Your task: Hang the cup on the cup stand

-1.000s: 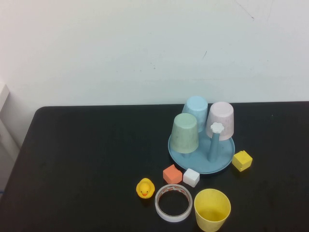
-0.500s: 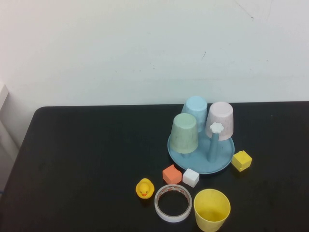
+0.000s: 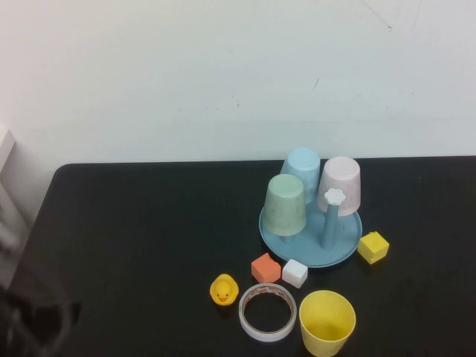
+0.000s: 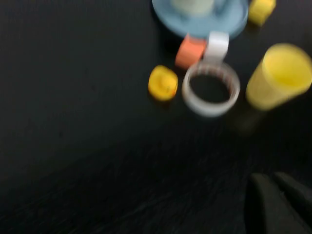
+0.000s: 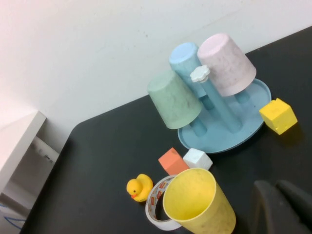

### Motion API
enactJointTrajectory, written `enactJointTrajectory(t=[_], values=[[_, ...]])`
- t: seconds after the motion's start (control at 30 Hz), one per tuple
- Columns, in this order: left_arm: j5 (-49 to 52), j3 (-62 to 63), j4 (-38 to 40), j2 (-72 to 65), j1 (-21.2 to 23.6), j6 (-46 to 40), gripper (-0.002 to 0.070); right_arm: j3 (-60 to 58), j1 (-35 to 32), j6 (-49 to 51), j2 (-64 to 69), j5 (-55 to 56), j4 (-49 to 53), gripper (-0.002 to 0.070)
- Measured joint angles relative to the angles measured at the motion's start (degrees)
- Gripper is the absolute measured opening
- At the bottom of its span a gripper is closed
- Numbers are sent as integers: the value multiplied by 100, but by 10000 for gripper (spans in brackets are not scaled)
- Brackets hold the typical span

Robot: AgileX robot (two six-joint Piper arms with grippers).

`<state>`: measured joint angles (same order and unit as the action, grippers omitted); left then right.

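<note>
The yellow cup (image 3: pixel 326 322) stands upright, mouth up, near the table's front edge; it also shows in the left wrist view (image 4: pixel 278 75) and the right wrist view (image 5: pixel 197 204). The light-blue cup stand (image 3: pixel 343 251) sits behind it, with a free peg tipped by a white flower knob (image 3: pixel 334 196). Green (image 3: pixel 285 204), blue (image 3: pixel 301 169) and pink (image 3: pixel 340 184) cups hang upside down on its other pegs. My left arm (image 3: pixel 33 323) is a dark blur at the front left. My left gripper (image 4: pixel 270 178) is shut and empty, far from the cup. My right gripper (image 5: pixel 277 185) is shut and empty, high above the table.
A white tape ring (image 3: pixel 267 312) lies just left of the yellow cup, with a yellow duck (image 3: pixel 223 289) further left. An orange block (image 3: pixel 265 268) and a white block (image 3: pixel 294 273) sit in front of the stand. A yellow block (image 3: pixel 372 247) sits at its right.
A dark blurred left arm has come into the high view at the front left corner. The cups, stand and small objects have not moved.
</note>
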<state>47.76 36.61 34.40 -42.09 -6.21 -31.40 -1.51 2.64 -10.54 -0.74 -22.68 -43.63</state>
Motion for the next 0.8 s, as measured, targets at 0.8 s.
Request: enactJointTrajectory(t=[0.8], values=[[470,3633,-3662,-5214,-4012,2049,-1,0,0,-202,0,-47,0,-1]])
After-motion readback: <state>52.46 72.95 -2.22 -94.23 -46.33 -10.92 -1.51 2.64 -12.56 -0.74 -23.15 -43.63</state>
